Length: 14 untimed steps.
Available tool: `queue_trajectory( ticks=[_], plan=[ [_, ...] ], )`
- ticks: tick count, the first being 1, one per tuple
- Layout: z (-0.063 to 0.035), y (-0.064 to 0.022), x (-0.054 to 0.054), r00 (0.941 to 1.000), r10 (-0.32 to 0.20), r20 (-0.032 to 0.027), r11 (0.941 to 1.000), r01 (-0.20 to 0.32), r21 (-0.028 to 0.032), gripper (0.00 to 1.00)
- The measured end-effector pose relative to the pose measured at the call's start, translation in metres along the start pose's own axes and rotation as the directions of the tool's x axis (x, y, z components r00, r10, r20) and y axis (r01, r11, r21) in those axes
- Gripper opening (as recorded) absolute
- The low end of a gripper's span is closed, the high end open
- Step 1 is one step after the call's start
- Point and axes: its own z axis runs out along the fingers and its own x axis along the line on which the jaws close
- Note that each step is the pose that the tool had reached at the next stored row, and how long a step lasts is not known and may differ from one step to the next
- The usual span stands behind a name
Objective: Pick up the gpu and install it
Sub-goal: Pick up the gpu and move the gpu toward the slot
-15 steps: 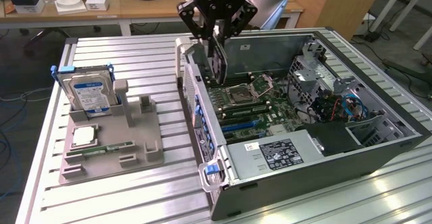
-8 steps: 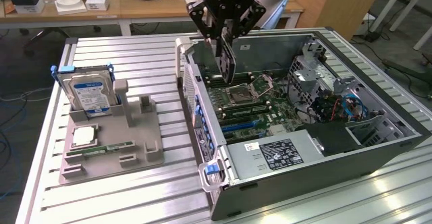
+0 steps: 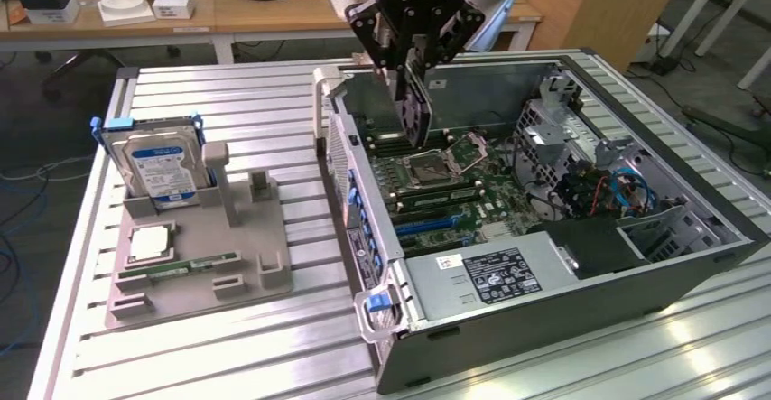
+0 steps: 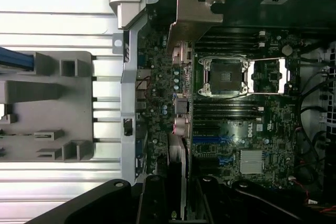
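Black two-fingered gripper [image 3: 416, 57] pinched the thin dark gpu card [image 3: 416, 111] on edge, hanging above the open grey computer case [image 3: 674, 129]. A slip or swing could have knocked it against the case's perforated rear wall [image 3: 343, 147] on the exterior view's left, or the silvery CPU socket [image 3: 443, 161] below it. Its connector edge could not be made out.
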Motion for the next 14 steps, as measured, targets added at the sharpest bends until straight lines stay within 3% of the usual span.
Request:
queue_trajectory(
  ticks=[4, 14],
  plan=[
    [0.0001, 0.0001, -0.0051, 1.0, 0.0, -0.0001, 1.0, 0.0, -0.0001, 0.27],
    [0.0001, 0.0001, -0.0051, 1.0, 0.0, 0.0, 1.0, 0.0, -0.0001, 0.27]
  ],
)
